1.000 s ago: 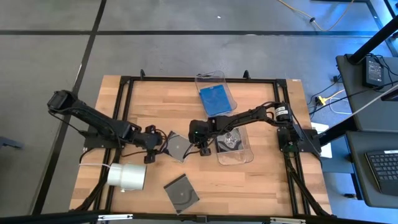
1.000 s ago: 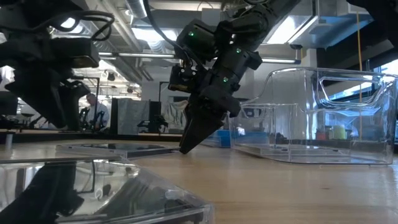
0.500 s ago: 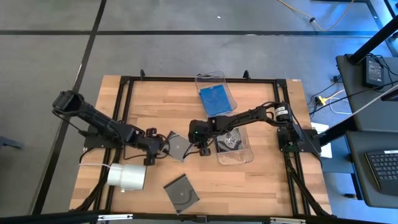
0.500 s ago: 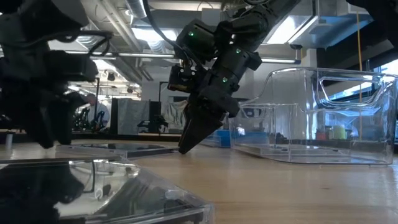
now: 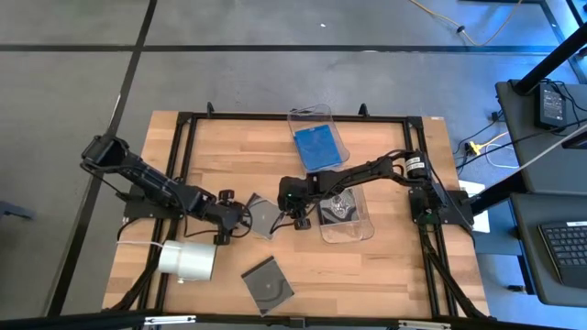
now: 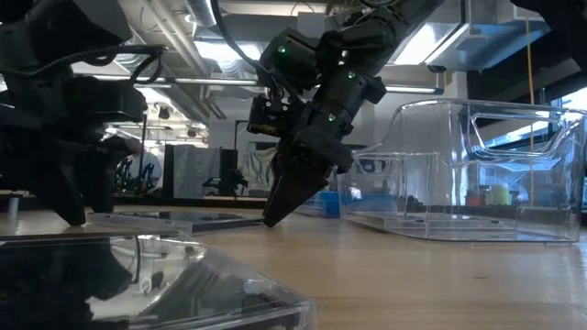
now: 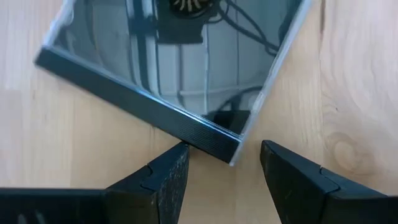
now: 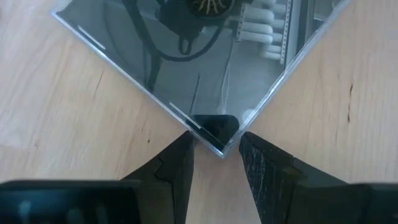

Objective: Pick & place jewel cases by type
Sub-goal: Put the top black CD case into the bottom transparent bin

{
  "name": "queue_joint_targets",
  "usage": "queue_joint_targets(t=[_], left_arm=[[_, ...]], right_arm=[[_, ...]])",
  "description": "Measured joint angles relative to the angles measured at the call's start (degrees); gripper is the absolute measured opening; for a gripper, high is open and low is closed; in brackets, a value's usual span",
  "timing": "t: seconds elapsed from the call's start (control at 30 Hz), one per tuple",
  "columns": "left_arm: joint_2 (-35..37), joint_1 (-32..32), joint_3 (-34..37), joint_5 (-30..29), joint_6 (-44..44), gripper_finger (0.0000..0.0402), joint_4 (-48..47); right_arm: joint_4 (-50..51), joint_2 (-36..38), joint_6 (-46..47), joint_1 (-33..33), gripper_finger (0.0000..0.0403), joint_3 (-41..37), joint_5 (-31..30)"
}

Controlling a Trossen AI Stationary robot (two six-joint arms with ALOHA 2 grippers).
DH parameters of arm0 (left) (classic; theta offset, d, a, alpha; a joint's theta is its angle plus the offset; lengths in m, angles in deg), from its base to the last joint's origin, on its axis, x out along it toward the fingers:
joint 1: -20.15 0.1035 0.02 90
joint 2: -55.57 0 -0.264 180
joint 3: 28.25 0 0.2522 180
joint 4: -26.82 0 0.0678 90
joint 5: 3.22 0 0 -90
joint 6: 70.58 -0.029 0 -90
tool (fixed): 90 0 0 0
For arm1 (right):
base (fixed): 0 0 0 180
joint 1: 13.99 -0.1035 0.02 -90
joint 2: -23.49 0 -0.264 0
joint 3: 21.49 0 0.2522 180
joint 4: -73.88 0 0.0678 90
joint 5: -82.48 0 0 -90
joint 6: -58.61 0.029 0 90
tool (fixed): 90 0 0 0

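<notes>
The left gripper (image 5: 240,216) has lowered to the dark jewel case (image 5: 263,216) at the centre. Its jaws now stand open on either side of one corner, gripping nothing. The right gripper (image 5: 295,218) is unchanged at the opposite corner, jaws partly open and straddling it, with no firm hold apparent. The case lies flat between both grippers, so a two-sided lift appears to be in preparation.

The far clear bin (image 5: 316,137) holds a blue case (image 5: 316,147). The near clear bin (image 5: 362,227) holds a dark case with its disc showing (image 5: 341,209). Another dark case (image 5: 268,285) lies loose beside a white roll (image 5: 188,260).
</notes>
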Motion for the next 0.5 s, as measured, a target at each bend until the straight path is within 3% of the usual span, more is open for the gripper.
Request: queue_joint_targets(t=[0.2, 0.5], left_arm=[[0.0, -0.02, 0.16, -1.5, -6.65, 0.0196, 1.62], [-0.04, 0.0, 0.33, -3.58, -7.39, 0.0196, 3.43]], right_arm=[[-0.28, 0.0, 0.0, 0.0, 0.0139, -0.04, 0.13], [-0.41, 0.0, -0.02, 0.0, 0.0139, -0.04, 0.17]])
